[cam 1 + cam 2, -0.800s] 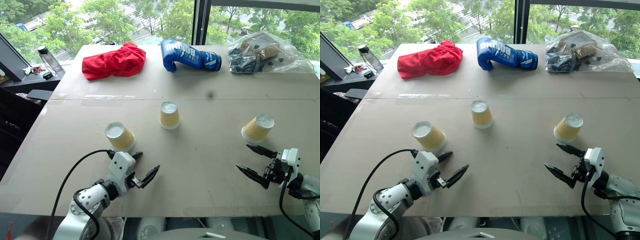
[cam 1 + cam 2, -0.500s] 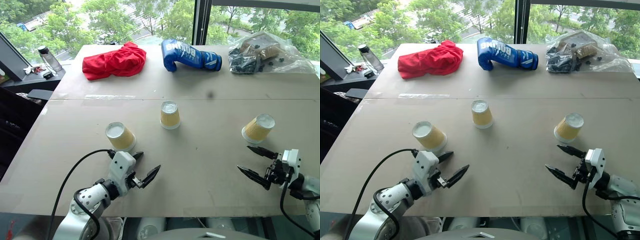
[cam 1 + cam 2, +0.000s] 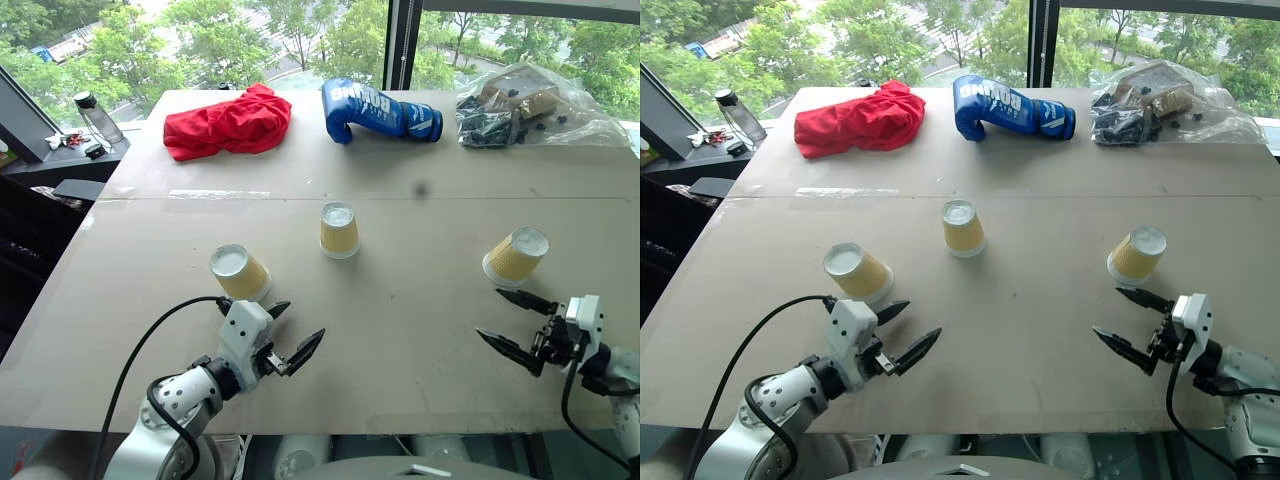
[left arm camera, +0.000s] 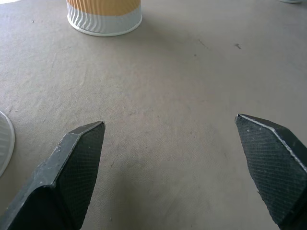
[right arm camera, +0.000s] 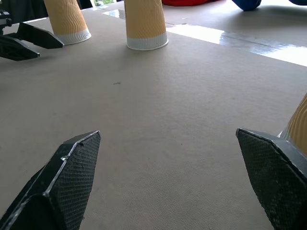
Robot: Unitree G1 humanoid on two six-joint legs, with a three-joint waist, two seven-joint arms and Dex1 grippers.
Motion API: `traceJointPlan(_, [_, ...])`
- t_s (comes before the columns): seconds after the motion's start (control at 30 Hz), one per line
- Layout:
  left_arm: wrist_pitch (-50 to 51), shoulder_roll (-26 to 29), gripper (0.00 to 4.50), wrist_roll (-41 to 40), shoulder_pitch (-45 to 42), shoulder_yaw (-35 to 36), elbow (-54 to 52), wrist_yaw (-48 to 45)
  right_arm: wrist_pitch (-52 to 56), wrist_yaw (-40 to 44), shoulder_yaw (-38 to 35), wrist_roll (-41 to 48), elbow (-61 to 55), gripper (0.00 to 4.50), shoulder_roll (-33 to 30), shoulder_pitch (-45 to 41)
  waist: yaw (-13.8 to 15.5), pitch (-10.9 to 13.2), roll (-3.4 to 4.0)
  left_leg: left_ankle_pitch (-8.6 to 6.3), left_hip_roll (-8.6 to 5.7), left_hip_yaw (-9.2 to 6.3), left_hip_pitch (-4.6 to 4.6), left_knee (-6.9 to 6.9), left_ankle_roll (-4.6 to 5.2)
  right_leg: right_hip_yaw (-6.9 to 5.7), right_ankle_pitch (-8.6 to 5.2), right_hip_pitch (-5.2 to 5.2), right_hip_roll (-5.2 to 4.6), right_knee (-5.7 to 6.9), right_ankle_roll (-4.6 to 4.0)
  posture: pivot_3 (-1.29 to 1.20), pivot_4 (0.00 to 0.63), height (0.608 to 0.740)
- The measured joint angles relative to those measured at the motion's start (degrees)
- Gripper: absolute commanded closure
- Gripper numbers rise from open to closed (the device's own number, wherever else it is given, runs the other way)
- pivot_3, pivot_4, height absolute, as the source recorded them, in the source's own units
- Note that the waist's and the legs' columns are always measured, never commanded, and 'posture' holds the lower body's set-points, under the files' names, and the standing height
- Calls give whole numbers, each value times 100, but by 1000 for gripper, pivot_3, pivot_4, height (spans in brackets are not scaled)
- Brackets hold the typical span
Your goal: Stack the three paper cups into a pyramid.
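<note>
Three paper cups sit mouth-down on a wide tan desk (image 3: pixel 420 330), well apart, none stacked: left cup (image 3: pixel 240 273) near the desk's left-front area, middle cup (image 3: pixel 339 230) about desk centre, right cup (image 3: pixel 516 255) toward the right edge. Desk surface is matte, w/ a seam running across from left edge to right edge behind the middle cup. Behind the far edge, big windows (image 3: pixel 300 40) w/ green trees outside; a dark window post (image 3: pixel 402 45) rises behind the far edge. Along the far edge, 3 other things: one red cloth (image 3: pixel 228 123) bunched at far-left, one blue boxing glove (image 3: pixel 378 110) mid, one clear plastic bag (image 3: pixel 530 105) of dark bits plus something brown at far-right corner. Off the desk's left edge, a dark side surface w/ one bottle (image 3: pixel 98 117). Two grippers: left gripper (image 3: pixel 292 332) low over the front edge, just in front of the left cup, fingers spread wide, holding nothing; a black cable (image 3: pixel 150 345) loops off its arm. Right gripper (image 3: pixel 512 325) near the front-right corner, just in front of the right cup, fingers also spread wide, empty. Nothing lies between either gripper & its nearest cup.
</note>
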Motion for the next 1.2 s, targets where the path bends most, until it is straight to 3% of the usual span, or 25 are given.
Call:
traceJointPlan(0.33, [-225,-110,39,-361,535,241,-249,-132,405,-222,519,31,-469,0,312,-305,-9,3,-3,0,4,0,0,-1,0,1,0,-2,-4,-1,-2,0,150,740])
traceJointPlan(0.57, [-370,-51,39,-1372,1133,1088,-1139,-506,1258,-1572,1620,-831,-802,0,1010,-1742,21,7,-5,0,3,-5,-19,-8,-3,-7,1,-21,-8,-11,-6,0,150,740])
traceJointPlan(0.9, [-412,-98,39,-2223,1468,2279,-1292,-488,1046,-2564,2513,-1816,540,0,2539,-3401,-31,12,-10,1,0,2,-21,-14,-5,-23,2,-33,17,-2,-3,0,150,740])
traceJointPlan(1.2, [-480,-261,39,-2596,1334,2457,-1295,-412,359,-3142,2559,-2338,2085,0,3254,-4414,-82,13,-10,3,-2,6,-16,-14,-7,-21,2,-43,32,15,-3,0,150,740])
